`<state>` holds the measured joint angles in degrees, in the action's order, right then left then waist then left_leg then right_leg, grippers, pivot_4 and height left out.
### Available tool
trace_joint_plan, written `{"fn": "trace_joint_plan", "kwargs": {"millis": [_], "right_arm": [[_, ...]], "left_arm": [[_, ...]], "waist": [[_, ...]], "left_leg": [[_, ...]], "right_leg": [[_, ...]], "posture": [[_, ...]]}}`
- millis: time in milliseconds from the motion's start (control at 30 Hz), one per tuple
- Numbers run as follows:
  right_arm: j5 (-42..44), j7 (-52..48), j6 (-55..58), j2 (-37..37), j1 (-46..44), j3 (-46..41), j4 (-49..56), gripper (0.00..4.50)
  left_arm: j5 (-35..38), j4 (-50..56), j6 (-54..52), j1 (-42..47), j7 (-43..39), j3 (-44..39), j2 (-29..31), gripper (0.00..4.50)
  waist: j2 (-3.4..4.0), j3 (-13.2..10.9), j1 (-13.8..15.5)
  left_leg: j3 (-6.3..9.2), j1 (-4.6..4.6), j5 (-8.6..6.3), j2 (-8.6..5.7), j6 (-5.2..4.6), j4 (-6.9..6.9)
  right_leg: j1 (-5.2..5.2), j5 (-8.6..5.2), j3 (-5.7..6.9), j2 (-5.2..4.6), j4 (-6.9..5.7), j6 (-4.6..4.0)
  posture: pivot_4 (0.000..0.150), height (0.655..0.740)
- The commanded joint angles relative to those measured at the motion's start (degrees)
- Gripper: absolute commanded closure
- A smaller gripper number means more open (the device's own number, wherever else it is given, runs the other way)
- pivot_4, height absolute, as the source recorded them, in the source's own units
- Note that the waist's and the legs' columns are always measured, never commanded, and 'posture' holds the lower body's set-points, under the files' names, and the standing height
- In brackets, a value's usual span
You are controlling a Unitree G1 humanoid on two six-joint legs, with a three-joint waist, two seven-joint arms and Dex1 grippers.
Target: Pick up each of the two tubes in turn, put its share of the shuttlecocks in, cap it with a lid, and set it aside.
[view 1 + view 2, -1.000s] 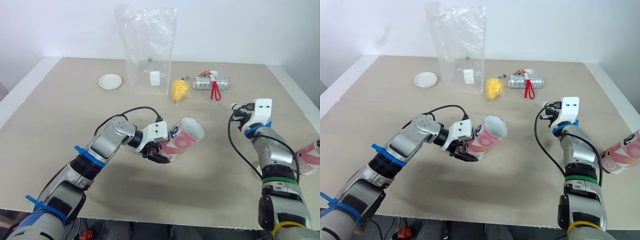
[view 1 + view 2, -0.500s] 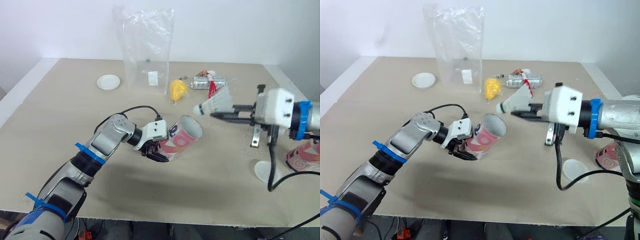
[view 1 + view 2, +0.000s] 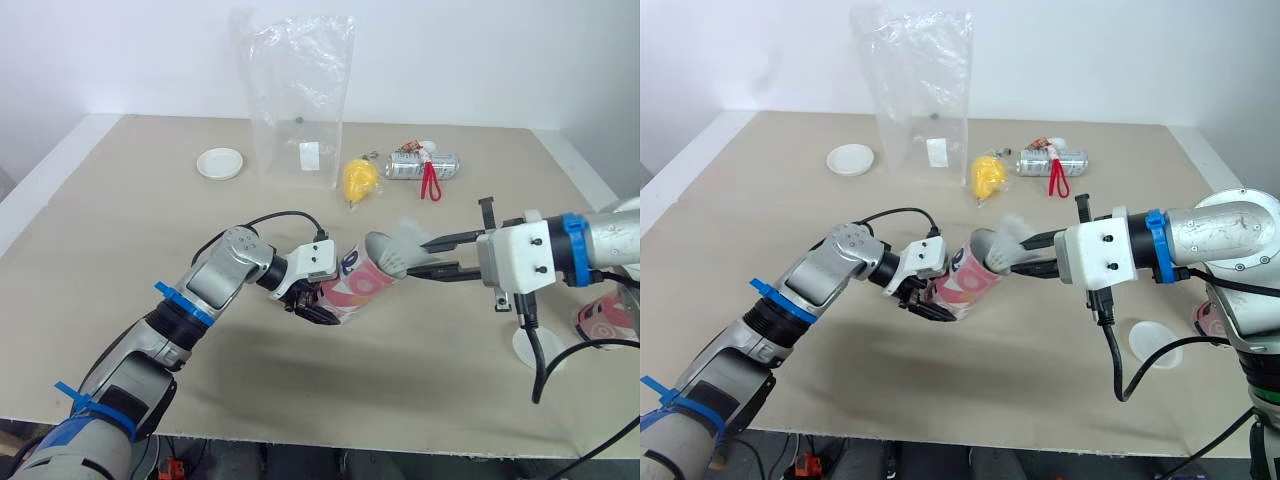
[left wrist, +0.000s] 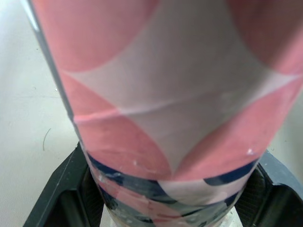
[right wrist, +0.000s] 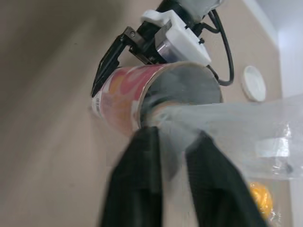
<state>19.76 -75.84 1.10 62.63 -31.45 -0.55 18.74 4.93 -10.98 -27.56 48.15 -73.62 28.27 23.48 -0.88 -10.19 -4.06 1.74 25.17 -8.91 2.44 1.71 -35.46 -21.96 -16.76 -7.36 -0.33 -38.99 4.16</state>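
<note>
**Shuttlecock at the tube's mouth**

Nearest, at the right of the table (image 3: 130, 220): a lid (image 3: 528, 345) lying flat, with a second tube (image 3: 610, 318) on its side just beyond, at the edge of view. Mid-table, the tube (image 3: 362, 282), clamped near its closed end by the left claw (image 3: 316, 306), fingers pressed to both sides. Tilted, open mouth raised and turned toward the right. Facing it, the right claw (image 3: 420, 257), fingers parted, level with that mouth. At those fingertips and the rim, the shuttlecock (image 3: 398, 250), blurred, seemingly partly inside the mouth; impossible to tell whether gripped or loose. Farther back, a yellow object (image 3: 359, 180) and a can (image 3: 420, 165) with a red loop (image 3: 431, 185), side by side. At the far side, a clear bag (image 3: 298, 100) standing upright, and to its left a second lid (image 3: 220, 163).
</note>
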Motion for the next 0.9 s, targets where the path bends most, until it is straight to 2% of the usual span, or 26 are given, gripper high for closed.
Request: {"fn": "trace_joint_plan", "kwargs": {"millis": [33,133,167,367,500,600,767,867,900], "right_arm": [[1.77,-1.75,-0.32,1.21,-1.69,-2.58,-0.17,1.92],[5.99,0.04,4.25,0.22,-2.64,-4.81,-0.51,0.49],[8.71,1.79,8.02,-0.19,-3.29,-6.01,-0.56,0.17],[18.02,7.54,30.29,2.43,-3.83,-10.29,-4.52,0.17],[17.94,6.45,34.04,2.89,-5.03,-7.89,-4.71,0.17],[14.93,4.2,33.22,2.67,-8.46,-3.39,-4.2,0.85],[10.87,1.76,32.54,0.6,-16.0,3.83,-3.43,2.86],[8.03,-1.54,30.83,0.47,-18.52,7.6,-2.96,4.24],[7.56,-2.83,30.66,0.11,-19.32,8.98,-2.71,4.46]], "left_arm": [[-1.04,0.43,-0.53,-0.36,0.4,0.31,0.44,1.53],[-1.07,0.63,-0.68,-0.53,0.52,0.35,0.51,1.53],[-1.09,0.72,-0.71,-0.58,0.55,0.39,0.53,1.53],[-1.82,0.97,0.19,-0.28,0.28,1.4,0.68,1.53],[-2.92,0.98,1.45,-0.01,-0.02,2.52,0.78,1.53],[-2.58,1.48,1.16,0.24,-0.54,2.4,0.32,1.53],[-2.66,0.79,1.08,0.75,-0.74,1.92,-0.37,1.53],[-2.54,0.84,0.87,0.86,-0.93,1.67,-0.39,1.53],[-2.5,0.79,0.88,0.86,-0.99,1.62,-0.41,1.53]], "waist": [[0.0,0.0,0.0],[0.0,0.0,0.01],[0.0,0.0,0.01],[-0.01,0.0,0.28],[0.05,0.02,0.49],[0.09,0.03,0.48],[0.07,0.02,0.5],[0.08,0.02,0.62],[0.07,0.02,0.79]], "left_leg": [[0.01,0.0,0.0,0.0,0.0,0.0],[0.0,0.0,0.0,0.0,0.0,0.0],[0.0,0.0,0.0,0.0,0.0,0.0],[0.03,0.0,0.0,0.01,0.0,-0.01],[0.0,-0.03,0.0,0.02,0.0,0.01],[-0.01,-0.03,0.0,0.04,0.0,0.02],[-0.06,0.03,0.0,0.03,0.0,0.02],[-0.05,0.13,0.0,0.03,0.01,0.03],[-0.04,0.15,0.0,0.03,0.01,0.03]], "right_leg": [[0.0,0.0,0.01,0.0,0.0,0.0],[0.0,0.0,0.0,0.0,0.0,0.0],[0.0,0.0,0.0,0.0,0.0,0.0],[0.02,0.01,0.01,0.0,-0.02,-0.03],[0.0,0.0,0.0,0.0,-0.02,-0.05],[-0.03,0.0,0.0,0.03,-0.03,-0.06],[-0.12,0.0,-0.01,0.01,-0.02,-0.05],[-0.22,-0.02,0.0,0.01,-0.02,-0.05],[-0.24,-0.02,0.01,0.01,-0.02,-0.05]], "posture": [[0.15,0.74],[0.15,0.74],[0.15,0.74],[0.15,0.74],[0.15,0.74],[0.15,0.74],[0.15,0.74],[0.15,0.74],[0.15,0.74]]}}
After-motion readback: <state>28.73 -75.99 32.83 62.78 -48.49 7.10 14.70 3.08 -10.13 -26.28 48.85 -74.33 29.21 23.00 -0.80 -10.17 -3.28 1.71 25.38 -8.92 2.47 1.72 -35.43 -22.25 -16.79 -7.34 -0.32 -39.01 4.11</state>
